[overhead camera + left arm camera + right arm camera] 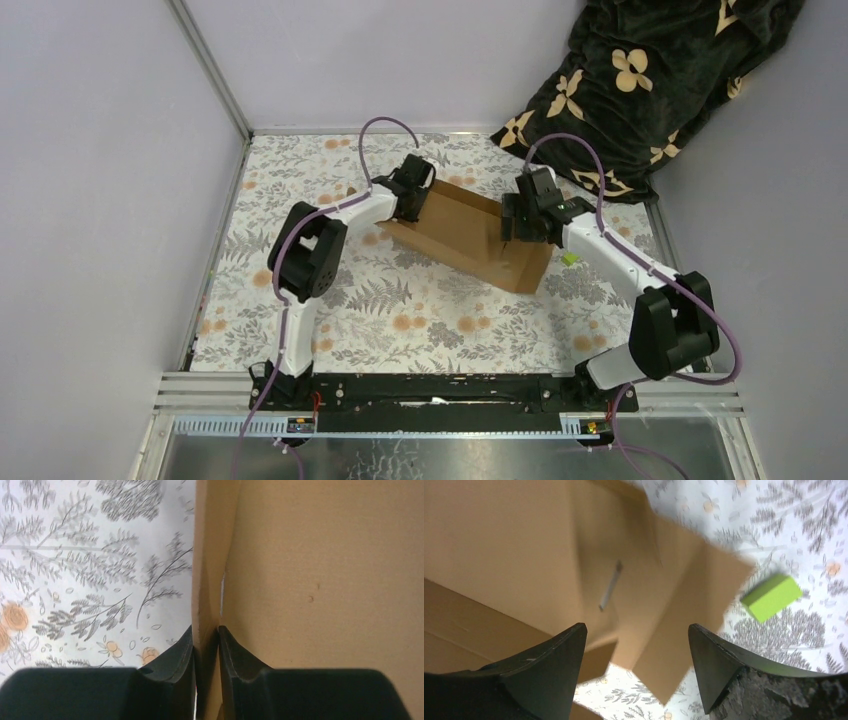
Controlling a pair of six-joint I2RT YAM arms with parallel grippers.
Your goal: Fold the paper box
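The brown cardboard paper box (470, 235) lies partly folded in the middle of the floral table. My left gripper (413, 190) is at its far left end, shut on an upright wall of the box (206, 605), one finger on each side. My right gripper (520, 222) hovers over the box's right end with its jaws wide open and empty. In the right wrist view the box's panels and a loose flap (684, 615) lie below the fingers (561, 650).
A small lime-green block (570, 259) lies on the table just right of the box, also in the right wrist view (771, 596). A dark flower-patterned blanket (640, 70) is heaped at the back right corner. Metal rails edge the table.
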